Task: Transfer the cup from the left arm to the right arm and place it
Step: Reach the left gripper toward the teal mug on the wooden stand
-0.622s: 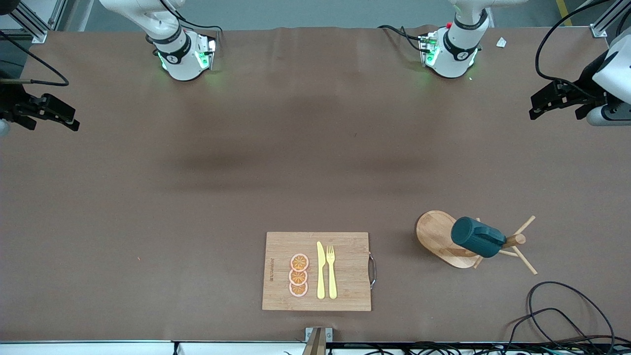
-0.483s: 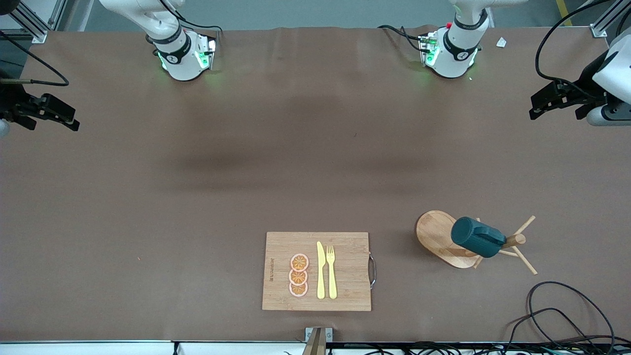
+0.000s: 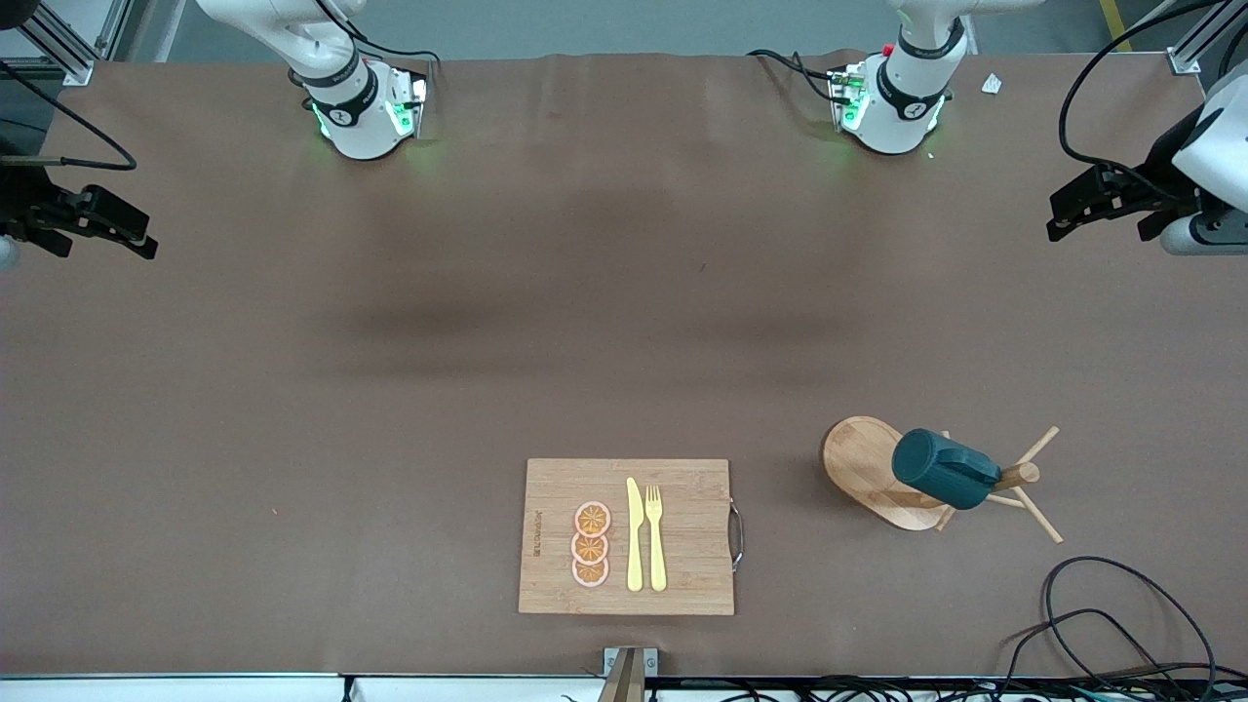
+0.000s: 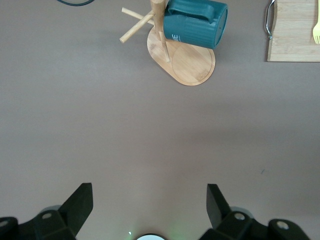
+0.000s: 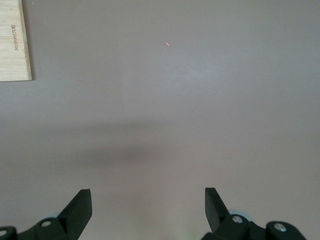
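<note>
The dark teal cup [image 3: 941, 468] hangs tilted on a peg of the wooden peg rack [image 3: 863, 468], near the left arm's end of the table. It also shows in the left wrist view [image 4: 195, 24], on the rack [image 4: 187, 62]. My left gripper [image 3: 1058, 219] is open and empty, up over the table's edge at the left arm's end, well away from the cup; its jaws [image 4: 150, 200] stand wide apart. My right gripper [image 3: 144, 244] is open and empty over the right arm's end of the table; it also shows in the right wrist view [image 5: 148, 202] over bare table.
A bamboo cutting board [image 3: 682, 536] with a metal handle lies near the front camera. On it are three orange slices [image 3: 591, 544], a yellow knife [image 3: 634, 534] and a yellow fork [image 3: 655, 534]. Black cables [image 3: 1102, 604] loop on the table near the rack.
The left gripper has shifted very slightly. The cup, the rack and the right gripper have not moved.
</note>
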{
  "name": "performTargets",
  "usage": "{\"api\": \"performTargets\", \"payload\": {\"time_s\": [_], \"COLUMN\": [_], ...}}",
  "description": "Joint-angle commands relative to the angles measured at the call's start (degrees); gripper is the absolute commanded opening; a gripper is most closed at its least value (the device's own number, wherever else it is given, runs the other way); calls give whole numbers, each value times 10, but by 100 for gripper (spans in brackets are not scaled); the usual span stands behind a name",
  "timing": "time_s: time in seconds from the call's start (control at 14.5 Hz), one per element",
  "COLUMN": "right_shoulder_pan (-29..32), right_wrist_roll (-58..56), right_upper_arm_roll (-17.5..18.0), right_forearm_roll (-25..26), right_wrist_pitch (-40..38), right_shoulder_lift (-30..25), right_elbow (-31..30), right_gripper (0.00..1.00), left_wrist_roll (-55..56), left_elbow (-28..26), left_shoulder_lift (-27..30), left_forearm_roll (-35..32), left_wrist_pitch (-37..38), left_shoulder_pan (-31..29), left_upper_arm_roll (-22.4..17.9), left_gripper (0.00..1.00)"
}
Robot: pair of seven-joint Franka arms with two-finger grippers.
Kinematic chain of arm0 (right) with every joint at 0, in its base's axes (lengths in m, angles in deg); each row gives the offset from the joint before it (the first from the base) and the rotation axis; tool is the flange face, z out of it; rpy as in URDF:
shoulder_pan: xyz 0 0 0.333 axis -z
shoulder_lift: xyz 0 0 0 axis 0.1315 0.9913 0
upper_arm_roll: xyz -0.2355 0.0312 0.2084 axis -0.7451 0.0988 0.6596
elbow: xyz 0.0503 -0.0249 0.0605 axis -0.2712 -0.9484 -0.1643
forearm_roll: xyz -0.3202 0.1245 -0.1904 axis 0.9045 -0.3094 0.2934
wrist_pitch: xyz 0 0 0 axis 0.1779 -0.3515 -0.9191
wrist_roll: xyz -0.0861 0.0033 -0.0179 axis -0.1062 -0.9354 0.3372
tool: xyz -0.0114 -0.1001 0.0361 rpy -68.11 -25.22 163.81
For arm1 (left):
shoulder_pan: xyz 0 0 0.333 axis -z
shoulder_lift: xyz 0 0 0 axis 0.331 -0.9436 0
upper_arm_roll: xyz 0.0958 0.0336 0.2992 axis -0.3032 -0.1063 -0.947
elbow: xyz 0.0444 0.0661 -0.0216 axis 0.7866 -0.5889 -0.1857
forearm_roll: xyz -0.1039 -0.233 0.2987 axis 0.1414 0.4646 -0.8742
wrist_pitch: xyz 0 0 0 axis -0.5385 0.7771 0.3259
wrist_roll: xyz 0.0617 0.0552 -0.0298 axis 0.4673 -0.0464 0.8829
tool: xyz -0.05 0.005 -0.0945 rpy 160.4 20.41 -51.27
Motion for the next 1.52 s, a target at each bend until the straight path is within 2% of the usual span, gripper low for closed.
{"api": "performTargets", "payload": {"time_s": [0.0, 0.21, 0.35, 0.83, 1.04, 1.24, 1.45], "right_shoulder_pan": [-3, -3, -3, -5, -4, -4, -4], "right_wrist_roll": [2, 3, 3, 3, 3, 3, 3], "right_upper_arm_roll": [-1, -1, -1, 0, 0, 0, 0], "right_forearm_roll": [7, 7, 7, 6, 6, 6, 6], "right_wrist_pitch": [-3, -3, -3, -3, -4, -4, -5], "right_shoulder_lift": [-8, -8, -8, -8, -9, -9, -9], "right_elbow": [-2, -2, -2, -2, -2, -2, -3], "right_gripper": [100, 100, 100, 100, 100, 100, 100], "left_wrist_roll": [22, 101, 150, 377, 405, 475, 512], "left_elbow": [30, 85, 93, 91, 91, 92, 92], "left_shoulder_lift": [-27, -66, -83, -138, -167, -189, -216], "left_forearm_roll": [8, 20, 45, 130, 133, 193, 194], "left_wrist_pitch": [2, 1, -11, -113, -149, -181, -207], "left_shoulder_pan": [-4, -5, -6, -16, -13, -7, -5], "left_upper_arm_roll": [0, -6, -28, -39, -38, -38, -34], "left_gripper": [100, 100, 100, 100, 100, 100, 100]}}
